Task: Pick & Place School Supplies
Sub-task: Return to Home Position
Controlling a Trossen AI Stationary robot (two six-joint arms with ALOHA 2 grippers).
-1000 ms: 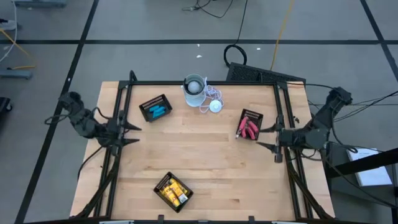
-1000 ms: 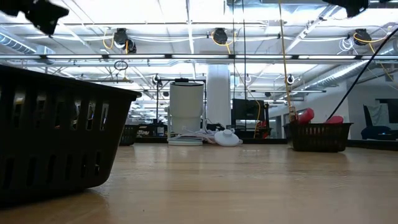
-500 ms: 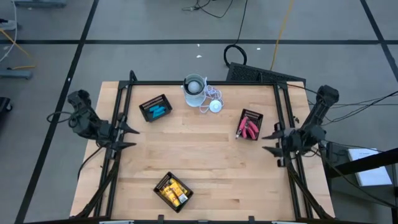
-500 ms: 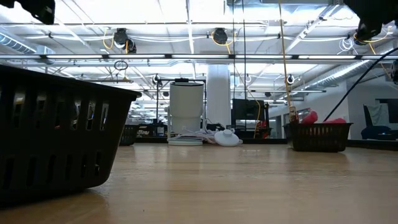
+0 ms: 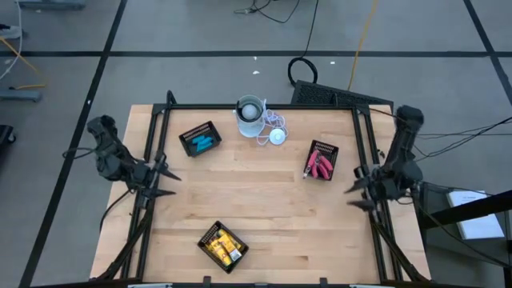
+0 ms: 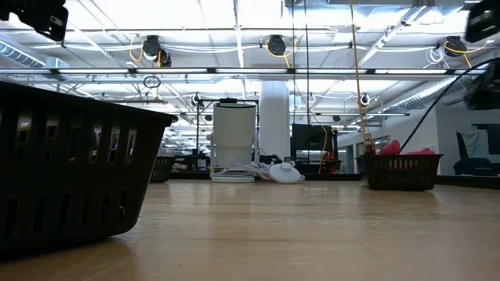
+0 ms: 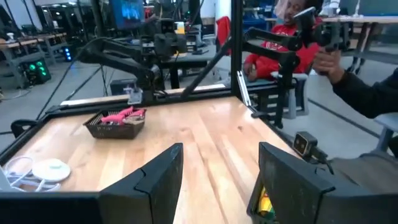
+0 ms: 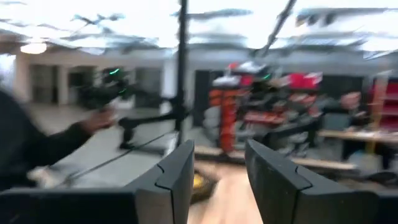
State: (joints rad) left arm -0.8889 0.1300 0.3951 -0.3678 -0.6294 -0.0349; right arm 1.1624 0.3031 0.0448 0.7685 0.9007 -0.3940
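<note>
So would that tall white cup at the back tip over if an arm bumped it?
Possibly. The white cup stands upright and is taller than wide, so a push near its top could tip it. It looks smooth-sided, so probably slippery to pinch. The white cord lying beside it might drag along.

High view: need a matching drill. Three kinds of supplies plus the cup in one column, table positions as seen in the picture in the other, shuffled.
Things:
1. blue sticks
2. red-handled tools
3. yellow-and-black pieces
4. white cup

Places, as the high view shows the table:
A. near its right edge
B. top edge, middle
C. bottom edge, left of centre
D. upper left part

Pairs: 1-D, 2-A, 3-C, 4-B
</note>
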